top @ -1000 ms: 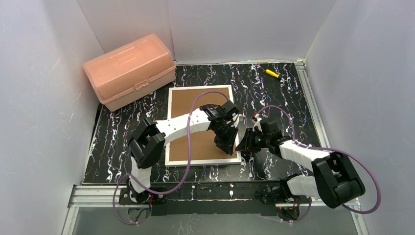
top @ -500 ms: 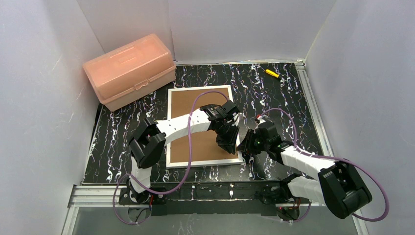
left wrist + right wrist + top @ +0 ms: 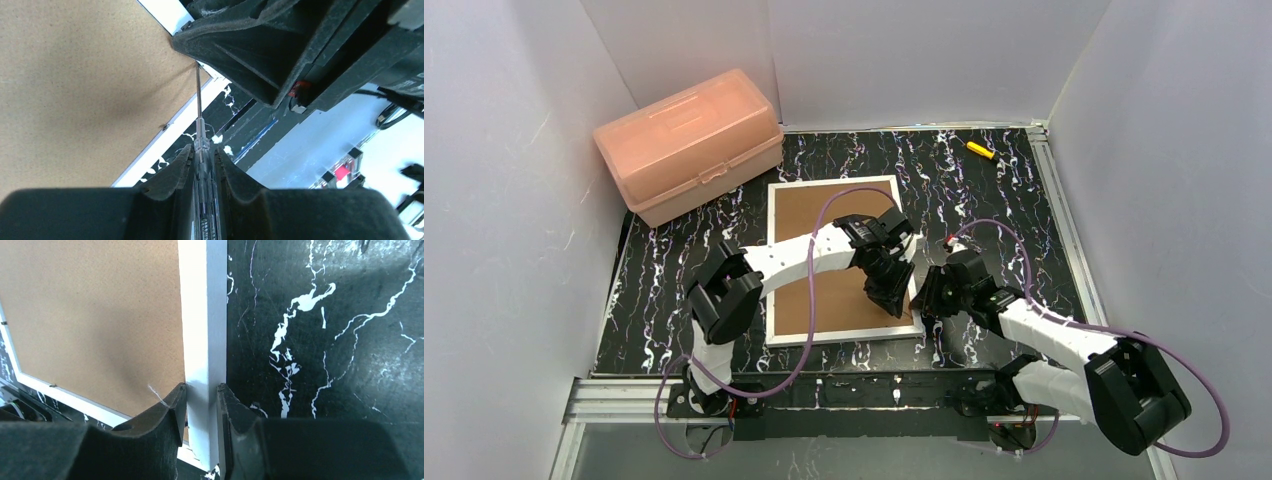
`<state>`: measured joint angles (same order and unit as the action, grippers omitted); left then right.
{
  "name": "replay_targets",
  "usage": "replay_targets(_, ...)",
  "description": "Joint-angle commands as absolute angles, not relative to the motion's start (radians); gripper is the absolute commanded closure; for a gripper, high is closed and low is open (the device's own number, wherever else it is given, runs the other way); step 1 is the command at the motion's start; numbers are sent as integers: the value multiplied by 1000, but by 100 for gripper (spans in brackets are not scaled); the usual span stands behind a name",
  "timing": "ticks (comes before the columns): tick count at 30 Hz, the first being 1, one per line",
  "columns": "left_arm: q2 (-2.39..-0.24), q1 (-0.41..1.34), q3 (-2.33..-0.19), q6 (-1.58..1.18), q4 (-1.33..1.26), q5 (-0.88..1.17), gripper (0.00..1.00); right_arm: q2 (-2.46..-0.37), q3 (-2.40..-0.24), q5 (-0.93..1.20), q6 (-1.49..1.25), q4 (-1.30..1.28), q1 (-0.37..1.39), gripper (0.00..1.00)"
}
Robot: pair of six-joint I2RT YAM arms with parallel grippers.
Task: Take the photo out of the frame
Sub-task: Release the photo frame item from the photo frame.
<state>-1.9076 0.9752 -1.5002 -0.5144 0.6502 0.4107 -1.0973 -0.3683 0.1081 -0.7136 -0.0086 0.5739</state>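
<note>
The frame [image 3: 819, 210] lies face down on the table, its brown fibreboard back [image 3: 100, 315] up inside a narrow white border [image 3: 202, 315]. The photo is hidden under that back. My left gripper [image 3: 889, 295] hangs over the frame's near right part, shut on a clear-handled screwdriver [image 3: 202, 145]. The screwdriver's thin shaft [image 3: 198, 95] reaches to the edge of the back [image 3: 75, 75], right under the right gripper's dark body. My right gripper [image 3: 921, 300] is at the frame's right side, its jaws [image 3: 201, 390] around the white border near the corner.
A pink plastic box [image 3: 689, 143] stands at the back left, close to the frame's far left corner. A small yellow tool [image 3: 979, 150] lies at the back right. White walls enclose the black marbled table [image 3: 1004, 200].
The right arm's elbow has swung down toward the near right while its gripper stays on the border. The frame's near right corner has slid slightly right. The left gripper stays put.
</note>
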Motion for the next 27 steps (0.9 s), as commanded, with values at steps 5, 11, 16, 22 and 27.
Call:
replay_targets(5, -1668, 930, -1370, -304, 703, 499, 100, -1093, -532, 120, -596, -147, 569, 53)
replay_targets(11, -1508, 798, -1256, -262, 723, 517, 100, -1205, -583, 185, -563, -136, 534, 48)
replay_targets(16, -1436, 720, -1226, -235, 730, 530, 100, -1270, -623, 160, -545, -178, 531, 30)
replay_targets(22, -1411, 640, -1224, -222, 715, 565, 100, -1263, -621, 222, -537, -166, 532, 37)
replay_targets(27, -1439, 576, -1239, -245, 650, 593, 100, -1256, -569, 355, -595, -62, 556, 45)
